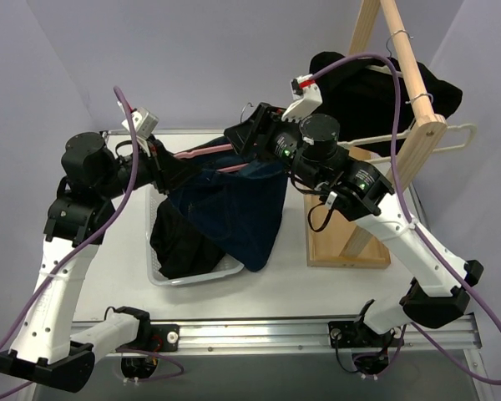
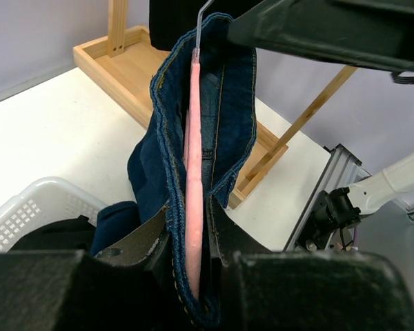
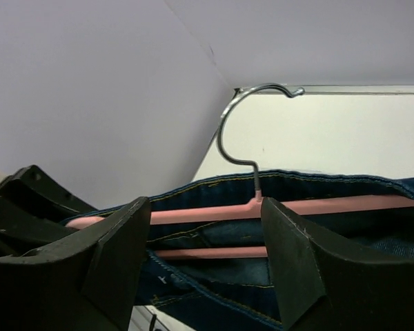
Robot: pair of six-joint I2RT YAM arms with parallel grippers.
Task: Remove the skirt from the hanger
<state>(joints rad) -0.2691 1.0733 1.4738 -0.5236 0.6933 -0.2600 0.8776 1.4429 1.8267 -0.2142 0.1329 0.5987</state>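
A: What's in the basket?
B: Black fabric below the left gripper. The denim hangs over it.
A: And the grippers?
B: The left is clamped on one end of the pink hanger and the denim waistband. The right gripper has its jaws apart, with the hook's neck between them.
A: The cream hanger?
B: Beyond the right gripper, bare on the wooden rack, beside a black top.
A: The surroundings?
B: A white surface and pale walls.
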